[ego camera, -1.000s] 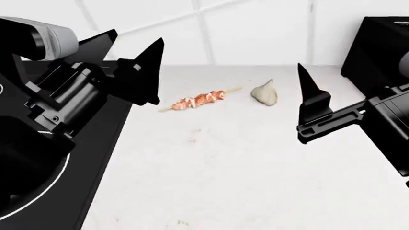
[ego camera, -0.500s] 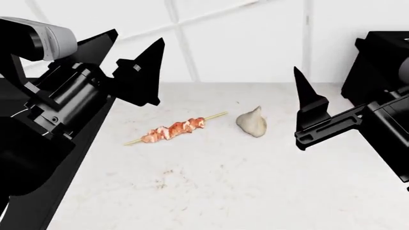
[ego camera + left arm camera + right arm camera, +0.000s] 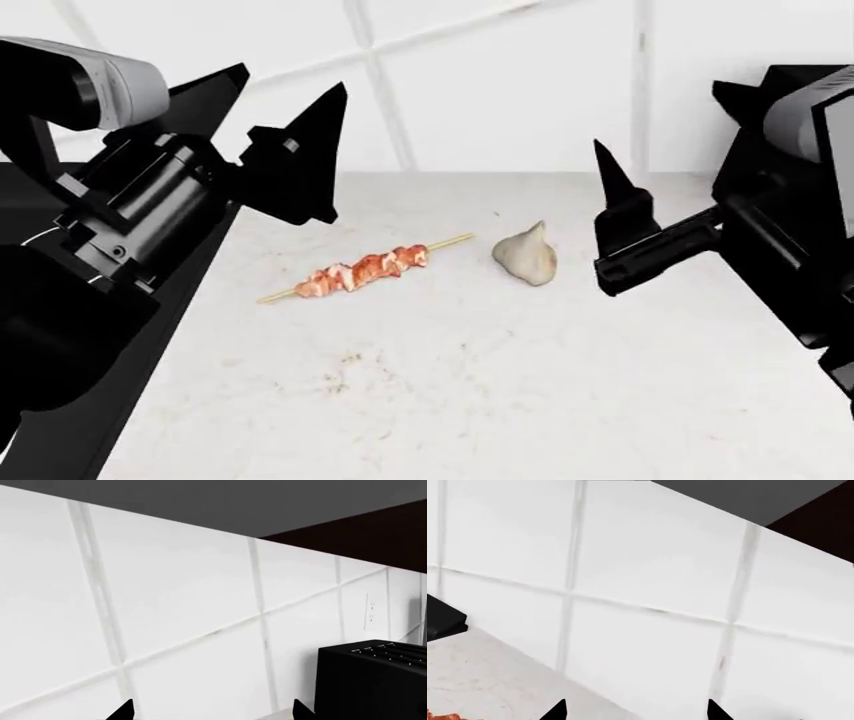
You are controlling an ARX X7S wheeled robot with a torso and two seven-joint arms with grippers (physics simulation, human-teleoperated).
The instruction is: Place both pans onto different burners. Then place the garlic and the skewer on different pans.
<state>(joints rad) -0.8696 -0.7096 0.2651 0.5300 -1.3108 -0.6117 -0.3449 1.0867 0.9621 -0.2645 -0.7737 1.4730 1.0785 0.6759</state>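
Observation:
The skewer, a thin stick with reddish meat pieces, lies on the pale counter in the head view. Just to its right sits the garlic, a beige bulb with a pointed tip. My right gripper hovers open right of the garlic, its near finger a short way from the bulb. My left gripper is open above the counter's left side, up and left of the skewer. In the wrist views the left gripper and the right gripper show spread tips with nothing between them. The pans and burners are out of view.
The black stovetop fills the lower left, partly under my left arm. A black slotted box stands at the counter's right against the white tiled wall. The skewer's end peeks in at the right wrist view's edge.
The head view first shifted, sliding skewer and garlic down and left in the picture. Since then my right gripper has moved left, closer to the garlic. Left gripper barely moved.

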